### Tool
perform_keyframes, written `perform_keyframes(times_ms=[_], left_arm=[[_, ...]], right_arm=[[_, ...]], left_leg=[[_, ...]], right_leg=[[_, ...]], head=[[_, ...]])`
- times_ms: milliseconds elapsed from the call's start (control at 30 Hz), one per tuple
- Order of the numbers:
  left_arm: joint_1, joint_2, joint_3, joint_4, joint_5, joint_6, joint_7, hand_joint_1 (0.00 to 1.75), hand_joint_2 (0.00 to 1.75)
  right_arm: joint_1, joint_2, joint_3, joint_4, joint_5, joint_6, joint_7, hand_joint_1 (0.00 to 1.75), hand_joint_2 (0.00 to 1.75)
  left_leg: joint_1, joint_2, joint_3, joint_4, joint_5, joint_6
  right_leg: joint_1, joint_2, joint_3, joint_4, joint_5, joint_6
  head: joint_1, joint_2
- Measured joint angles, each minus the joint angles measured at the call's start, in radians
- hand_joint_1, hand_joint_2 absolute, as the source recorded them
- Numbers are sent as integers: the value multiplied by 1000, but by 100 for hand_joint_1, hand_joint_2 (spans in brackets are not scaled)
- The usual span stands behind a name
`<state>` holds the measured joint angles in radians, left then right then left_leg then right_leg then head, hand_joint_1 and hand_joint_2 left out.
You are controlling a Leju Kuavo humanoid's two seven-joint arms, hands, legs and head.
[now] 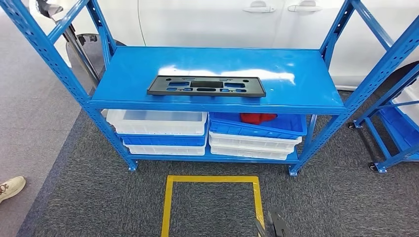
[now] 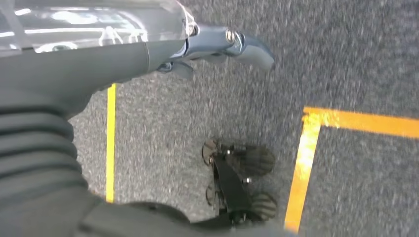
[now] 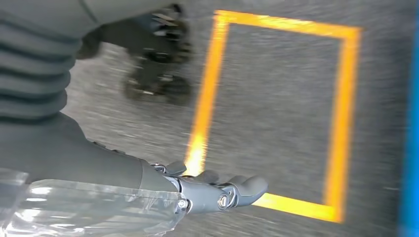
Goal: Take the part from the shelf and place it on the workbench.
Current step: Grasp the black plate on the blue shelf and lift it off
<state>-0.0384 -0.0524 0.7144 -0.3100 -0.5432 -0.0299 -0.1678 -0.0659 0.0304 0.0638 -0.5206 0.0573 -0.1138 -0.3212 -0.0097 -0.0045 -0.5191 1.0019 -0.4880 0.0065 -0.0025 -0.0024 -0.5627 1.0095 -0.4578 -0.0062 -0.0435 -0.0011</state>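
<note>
Both hands hang empty, fingers loosely extended: left hand (image 2: 217, 47) and right hand (image 3: 217, 192) over grey carpet, since nothing is grasped yet. The black plastic panel (image 1: 206, 85) lies flat on the blue shelf (image 1: 306, 91), well ahead of them.

I'm looking at dark grey carpet (image 1: 99, 197) underfoot, with a paler grey floor strip (image 1: 24, 98) running along the left. A square of yellow tape (image 1: 211, 179) is marked on the carpet near me. Beyond it, low under a blue steel rack, sit stacked bins — white bins (image 1: 157, 122) on the left, a blue bin (image 1: 257, 126) tilted on white ones at right, with something red (image 1: 258, 117) inside it. Behind the rack stands a white car (image 1: 222, 19), its door handles (image 1: 258, 8) visible at the far edge. A second blue frame on castors (image 1: 390, 133) stands to the right. A person's pale shoe (image 1: 11, 186) shows at the left edge. Overhead light glares off the rack's top surface.
</note>
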Motion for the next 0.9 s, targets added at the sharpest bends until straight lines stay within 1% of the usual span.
perform_keyframes(times_ms=[33, 67, 100, 133, 167, 200, 233, 267, 300, 333, 367, 400, 433, 500, 533, 567, 600, 667, 700, 733, 767, 800, 833, 867, 900], left_arm=[[-3, -1, 13, 2, -10, -1, -3, 0, 0], [-7, -2, 25, 4, -21, -2, -5, 0, 0], [-10, -3, 38, 6, -31, -2, -7, 0, 0], [-13, -4, 50, 9, -39, -2, -9, 0, 0], [-15, -4, 61, 11, -47, -3, -10, 0, 0], [-16, -4, 72, 13, -55, -3, -12, 0, 0], [-17, -4, 82, 15, -63, -3, -13, 0, 0], [-19, -5, 92, 17, -70, -3, -15, 0, 0], [-20, -5, 101, 18, -78, -3, -17, 0, 0], [-24, -5, 111, 20, -85, -3, -20, 0, 0], [-28, -6, 121, 22, -93, -3, -22, 0, 0], [-31, -6, 130, 24, -101, -3, -23, 0, 0], [-34, -8, 138, 26, -107, -3, -25, 0, 0], [-37, -10, 153, 29, -120, -4, -27, 0, 0], [-38, -12, 160, 30, -126, -4, -29, 0, 0], [-41, -13, 168, 31, -133, -4, -31, 0, 0], [-44, -14, 176, 32, -140, -4, -32, 0, 0], [-52, -17, 193, 35, -154, -4, -35, 0, 0], [-55, -18, 201, 37, -161, -4, -36, 0, 0], [-57, -19, 208, 39, -168, -4, -37, 0, 0], [-59, -20, 216, 41, -176, -4, -37, 0, 0], [-61, -22, 223, 43, -184, -4, -38, 0, 0], [-64, -24, 230, 45, -191, -4, -38, 0, 0], [-67, -27, 237, 47, -198, -4, -39, 0, 0], [-72, -29, 243, 49, -205, -4, -40, 0, 0]], right_arm=[[-3, 1, 3, -29, -1, 4, -12, 0, 131], [-6, 2, 6, -61, -2, 8, -23, 0, 87], [-10, 3, 9, -96, -3, 13, -35, 0, 44], [-14, 4, 12, -125, -4, 18, -45, 0, 0], [-17, 4, 15, -154, -5, 22, -54, 0, 0], [-19, 5, 19, -186, -7, 26, -64, 0, 0], [-21, 5, 23, -217, -8, 28, -72, 0, 0], [-23, 5, 28, -250, -8, 28, -80, 0, 0], [-27, 5, 33, -287, -9, 27, -89, 0, 0], [-31, 6, 39, -325, -8, 24, -98, 0, 0], [-36, 6, 46, -362, -7, 18, -107, 0, 0], [-42, 7, 53, -399, -4, 10, -116, 0, 0], [-47, 7, 60, -431, -1, -1, -124, 0, 44], [-54, 7, 74, -491, 8, -27, -137, 0, 131], [-58, 6, 81, -524, 15, -43, -145, 0, 175], [-63, 6, 89, -557, 24, -60, -152, 0, 175], [-69, 6, 96, -590, 34, -78, -160, 0, 175], [-81, 5, 110, -646, 60, -112, -175, 0, 175], [-85, 5, 117, -671, 75, -129, -182, 0, 175], [-88, 6, 123, -696, 93, -146, -189, 0, 175], [-94, 6, 129, -721, 114, -163, -196, 0, 175], [-101, 8, 134, -744, 137, -181, -204, 0, 175], [-111, 10, 138, -765, 163, -198, -211, 0, 175], [-123, 13, 143, -783, 191, -214, -218, 0, 175], [-133, 16, 148, -797, 222, -230, -225, 0, 175]], left_leg=[[1, 0, -4, 13, -10, -5], [2, -1, -17, 44, -29, -11], [7, -1, -45, 102, -60, -17], [10, -1, -81, 173, -92, -23], [14, -1, -120, 246, -118, -28], [18, -1, -150, 296, -126, -33], [20, -1, -159, 301, -110, -36], [23, 0, -149, 265, -75, -38], [26, 0, -120, 194, -29, -38], [26, 0, -88, 118, 7, -37], [25, -1, -61, 57, 30, -33], [24, -1, -47, 21, 40, -27], [22, -2, -44, 9, 38, -20], [21, -2, -46, 6, 41, -4], [21, -2, -46, 4, 43, 2], [21, -1, -46, 1, 46, 9], [22, 0, -46, -2, 48, 15], [18, 1, -49, -2, 48, 21], [16, 0, -49, -1, 48, 23], [14, 0, -49, 0, 47, 24], [12, -1, -48, 0, 47, 24], [10, -2, -47, 1, 46, 23], [9, -2, -45, 2, 46, 22], [6, -3, -45, 3, 44, 20], [5, -3, -46, 4, 44, 16]], right_leg=[[-4, -1, 3, -5, 2, -4], [-8, -1, 5, -10, 5, -8], [-9, -2, 6, -12, 6, -10], [-9, -2, 6, -12, 6, -11], [-9, -2, 6, -12, 5, -12], [-9, -2, 7, -11, 5, -11], [-10, -2, 8, -11, 4, -11], [-10, -2, 10, -11, 2, -9], [-11, -1, 13, -10, 0, -6], [-10, 0, 16, -9, -3, -2], [-8, 1, 16, -7, -5, 3], [-7, 2, 15, -6, -5, 9], [-5, 2, 13, -6, -5, 15], [-7, 2, 10, -5, -4, 27], [-9, 2, 6, 3, -12, 33], [-10, 2, -5, 28, -29, 37], [-11, 2, -27, 74, -56, 40], [-11, 2, -93, 213, -120, 42], [-11, 2, -121, 269, -136, 42], [-10, 2, -134, 291, -133, 41], [-10, 2, -126, 271, -109, 37], [-9, 2, -101, 216, -73, 32], [-7, 2, -69, 142, -37, 24], [-4, 2, -39, 75, -11, 18], [-1, 1, -20, 31, 2, 13]], head=[[0, 0], [0, 0], [0, 0], [0, 0], [0, 0], [0, 0], [0, 0], [0, 0], [0, 0], [0, 0], [0, 0], [0, 0], [0, 0], [0, 0], [0, 0], [0, 0], [0, 0], [0, 0], [0, 0], [0, 0], [0, 0], [0, 0], [0, 0], [0, 0], [0, 0]])
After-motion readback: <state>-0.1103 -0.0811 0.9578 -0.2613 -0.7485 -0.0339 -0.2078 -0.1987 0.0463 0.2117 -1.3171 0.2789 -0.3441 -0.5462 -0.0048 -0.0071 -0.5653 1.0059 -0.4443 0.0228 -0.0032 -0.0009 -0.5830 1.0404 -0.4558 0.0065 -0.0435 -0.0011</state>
